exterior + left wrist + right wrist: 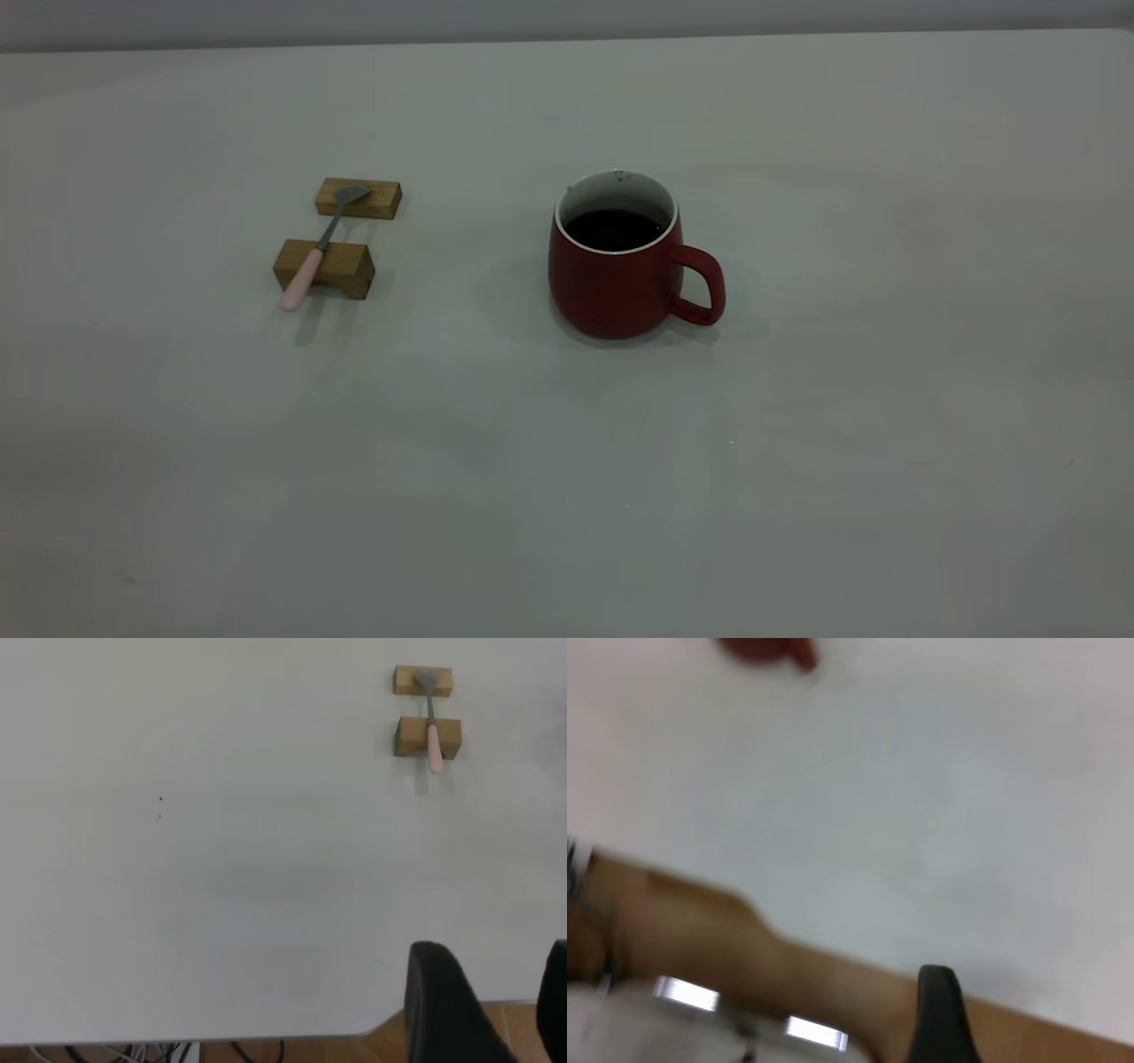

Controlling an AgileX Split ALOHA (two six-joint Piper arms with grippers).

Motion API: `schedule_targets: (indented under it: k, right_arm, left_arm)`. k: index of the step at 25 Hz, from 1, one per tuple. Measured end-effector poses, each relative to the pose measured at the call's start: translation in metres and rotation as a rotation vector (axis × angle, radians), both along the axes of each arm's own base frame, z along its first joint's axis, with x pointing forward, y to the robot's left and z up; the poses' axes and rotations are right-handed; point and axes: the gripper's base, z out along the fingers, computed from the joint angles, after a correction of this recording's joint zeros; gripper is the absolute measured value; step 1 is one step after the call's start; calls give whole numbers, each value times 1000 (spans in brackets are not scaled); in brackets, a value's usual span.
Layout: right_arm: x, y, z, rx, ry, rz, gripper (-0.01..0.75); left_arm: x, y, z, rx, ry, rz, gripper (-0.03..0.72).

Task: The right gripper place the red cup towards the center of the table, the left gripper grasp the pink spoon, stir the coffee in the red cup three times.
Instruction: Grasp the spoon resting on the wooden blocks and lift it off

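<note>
Dark red, the cup [620,257] is sitting just right of the exterior frame's centre, nearly black coffee [613,229] filling it about halfway — a clumsy grab at the handle risks slopping it. The pink spoon [317,248] is lying across two wooden blocks [341,235] at centre left of the bench [567,478]; a nudge could roll it off. The left gripper [485,1010] is hanging over the bench edge, well apart from the spoon, open and empty. The right gripper [943,1014] is sitting far from the cup — it is open.

The pink spoon [431,726] bridges two wooden blocks [428,735] on the table [221,886].
</note>
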Motion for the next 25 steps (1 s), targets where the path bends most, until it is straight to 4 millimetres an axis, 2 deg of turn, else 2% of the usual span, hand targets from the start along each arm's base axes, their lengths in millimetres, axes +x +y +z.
schedule_targets:
  k: [4, 8, 11, 17, 25]
  right_arm:
    - [-27, -7, -15, -3, -111, -107, 592]
    - [-40, -10, -28, 6, -170, -181, 592]
    - [-45, -11, -34, 6, -203, -206, 592]
    - [-56, -11, -34, 8, -281, -249, 592]
    - [-56, -11, -34, 9, -286, -252, 592]
  left_arm:
    - [0, 0, 0, 0, 0, 0, 342]
    - [0, 0, 0, 0, 0, 0, 342]
    - [0, 0, 0, 0, 0, 0, 342]
    - [0, 0, 0, 0, 0, 0, 342]
    - [0, 0, 0, 0, 0, 0, 342]
